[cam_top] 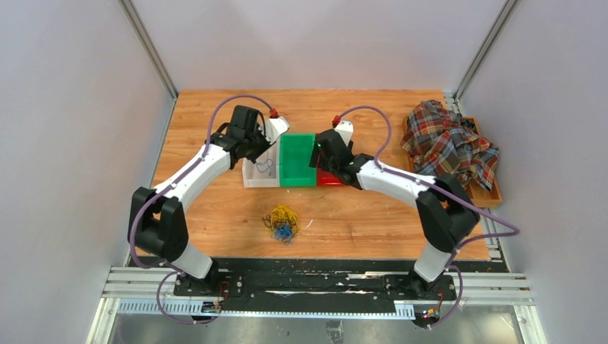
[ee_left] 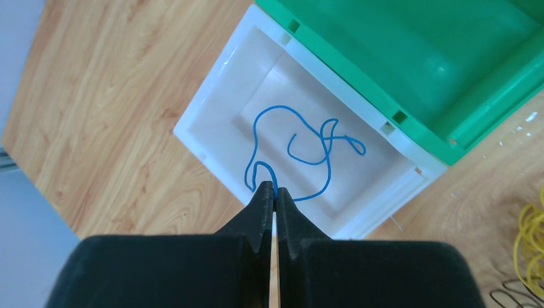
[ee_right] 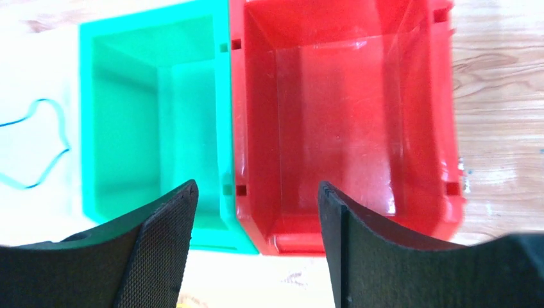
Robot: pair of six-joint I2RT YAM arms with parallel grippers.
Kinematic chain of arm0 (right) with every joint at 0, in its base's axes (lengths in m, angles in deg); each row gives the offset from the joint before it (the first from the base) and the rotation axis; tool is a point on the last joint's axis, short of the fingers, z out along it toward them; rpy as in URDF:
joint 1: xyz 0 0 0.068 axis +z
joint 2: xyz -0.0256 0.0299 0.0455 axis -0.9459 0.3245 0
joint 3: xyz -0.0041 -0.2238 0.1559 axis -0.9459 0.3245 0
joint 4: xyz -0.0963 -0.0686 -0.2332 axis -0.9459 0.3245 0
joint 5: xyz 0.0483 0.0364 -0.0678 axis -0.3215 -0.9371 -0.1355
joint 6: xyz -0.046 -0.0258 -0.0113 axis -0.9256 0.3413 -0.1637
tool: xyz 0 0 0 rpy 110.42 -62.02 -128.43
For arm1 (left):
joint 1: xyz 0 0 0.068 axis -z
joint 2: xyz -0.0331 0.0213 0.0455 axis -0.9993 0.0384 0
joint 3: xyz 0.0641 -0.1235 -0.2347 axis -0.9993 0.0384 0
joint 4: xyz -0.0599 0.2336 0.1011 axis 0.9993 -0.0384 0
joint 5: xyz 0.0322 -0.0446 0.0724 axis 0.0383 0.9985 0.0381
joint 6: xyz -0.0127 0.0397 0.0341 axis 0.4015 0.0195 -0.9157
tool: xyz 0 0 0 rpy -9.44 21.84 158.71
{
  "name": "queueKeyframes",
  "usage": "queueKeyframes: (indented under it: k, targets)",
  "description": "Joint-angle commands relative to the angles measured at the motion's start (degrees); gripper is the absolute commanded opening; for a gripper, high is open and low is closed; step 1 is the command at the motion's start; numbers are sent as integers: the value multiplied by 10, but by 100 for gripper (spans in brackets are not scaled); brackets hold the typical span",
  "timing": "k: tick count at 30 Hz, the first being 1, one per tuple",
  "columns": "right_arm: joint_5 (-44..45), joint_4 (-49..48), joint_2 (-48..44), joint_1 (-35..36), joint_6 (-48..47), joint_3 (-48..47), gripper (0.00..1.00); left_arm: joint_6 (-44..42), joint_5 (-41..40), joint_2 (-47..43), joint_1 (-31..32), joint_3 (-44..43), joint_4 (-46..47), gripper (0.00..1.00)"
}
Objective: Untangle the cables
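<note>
Item: blue cable (ee_left: 279, 107), coiled in white bin (ee_left: 215, 102), one strand pinched by my left gripper (ee_left: 275, 191) (tips together). My right gripper (ee_right: 256, 189): fingers apart over red bin (ee_right: 340, 115). Remaining cables (cam_top: 283, 222): tangled on table (cam_top: 358, 215).

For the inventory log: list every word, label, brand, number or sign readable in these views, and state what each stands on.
No text can be read in any view.
white bin: plain plastic, no label.
green bin: plain plastic, no label.
red bin: plain plastic, no label.
mounting rail: any markings are too small to read.
</note>
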State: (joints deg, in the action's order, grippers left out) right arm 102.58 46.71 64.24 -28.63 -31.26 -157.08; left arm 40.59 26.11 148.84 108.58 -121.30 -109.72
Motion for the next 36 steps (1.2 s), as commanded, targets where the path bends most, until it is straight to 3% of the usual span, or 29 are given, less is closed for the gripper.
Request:
queueKeyframes:
  k: [1,8,9,11,14,17,23,26,30,36]
  targets:
    - [-3,-22,-80,2,-20,46,69,2,6,28,1,14,76,0]
    - [-26,-60,-173,2,-32,116,66,2,36,56,1,90,199,1]
    - [-28,-62,-182,2,-33,126,66,-1,37,64,1,94,208,6]
    - [-33,-64,-198,3,-37,134,66,-7,37,78,0,88,197,36]
    - [-45,-67,-221,2,-50,143,62,15,39,88,-12,50,146,54]
    - [-61,-78,-243,3,-66,156,61,52,86,71,-41,2,79,79]
    - [-93,-78,-260,10,-84,175,71,46,144,30,-70,-96,-80,98]
    - [-102,-77,-262,29,-110,173,79,41,153,-2,-71,-115,-130,98]
    - [-118,-70,-264,70,-163,164,80,47,194,-52,-71,-104,-177,98]
    - [-216,-92,-267,157,-226,182,71,36,298,-143,-67,8,-213,98]
